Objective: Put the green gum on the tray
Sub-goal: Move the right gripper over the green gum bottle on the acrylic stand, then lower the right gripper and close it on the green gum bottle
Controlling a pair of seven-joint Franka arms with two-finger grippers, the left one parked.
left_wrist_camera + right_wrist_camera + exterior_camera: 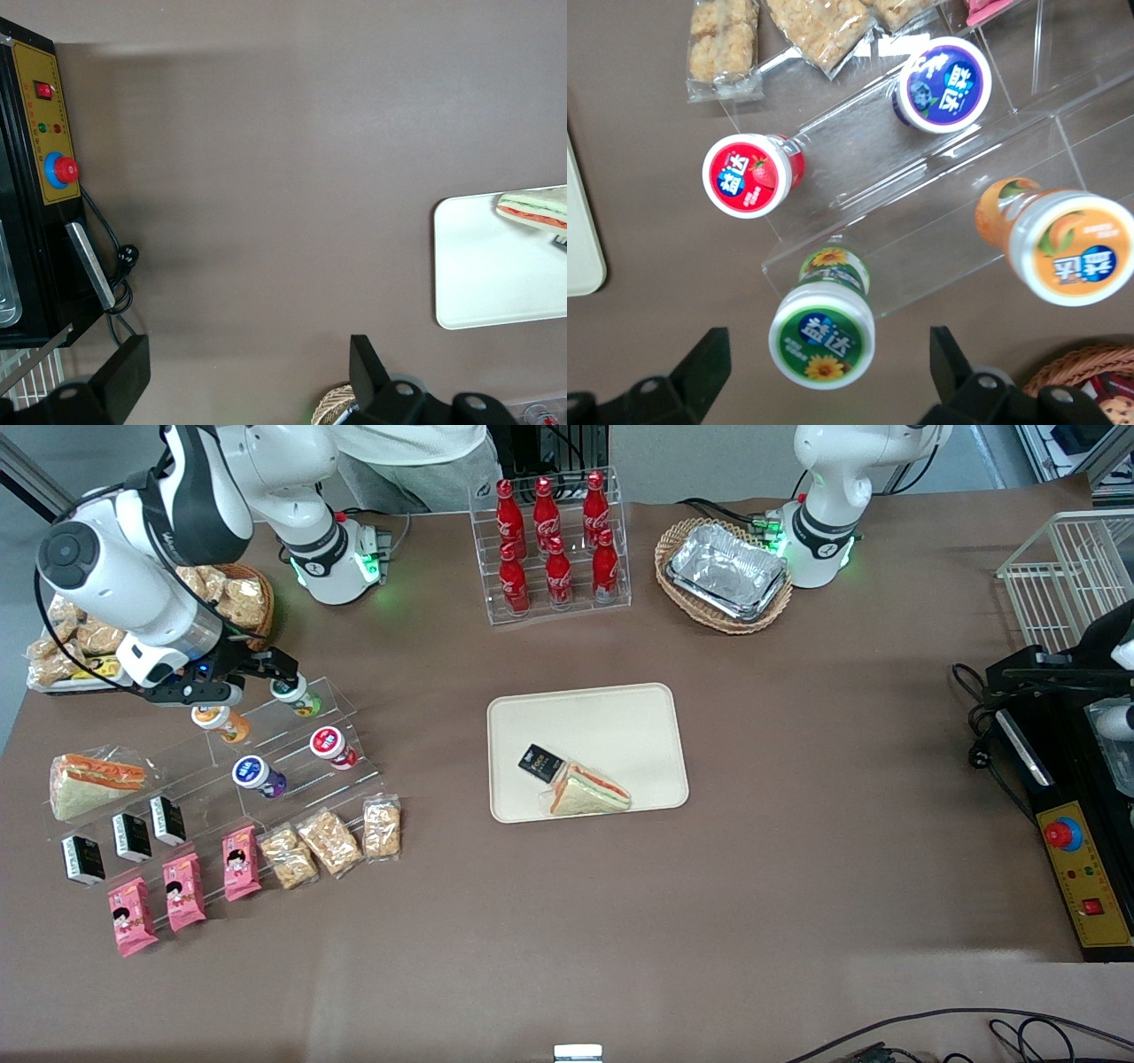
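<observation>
The green gum (822, 335), a small bottle with a white lid and a sunflower mark, stands on the top step of a clear acrylic stand (939, 221). In the front view the green gum (299, 698) is toward the working arm's end of the table. My gripper (828, 354) hovers over it, open, one finger on each side of the lid with gaps on both sides. In the front view my gripper (270, 676) is just above the bottle. The beige tray (585, 717) lies mid-table, apart from the stand, and its edge (580, 239) shows in the right wrist view.
An orange gum (1067, 243), a red gum (749, 174) and a purple gum (943, 84) share the stand. A sandwich (589, 790) and a black packet (540, 762) lie on the tray. Snack packs (328, 841) sit nearer the front camera. A cola rack (554, 549) stands farther off.
</observation>
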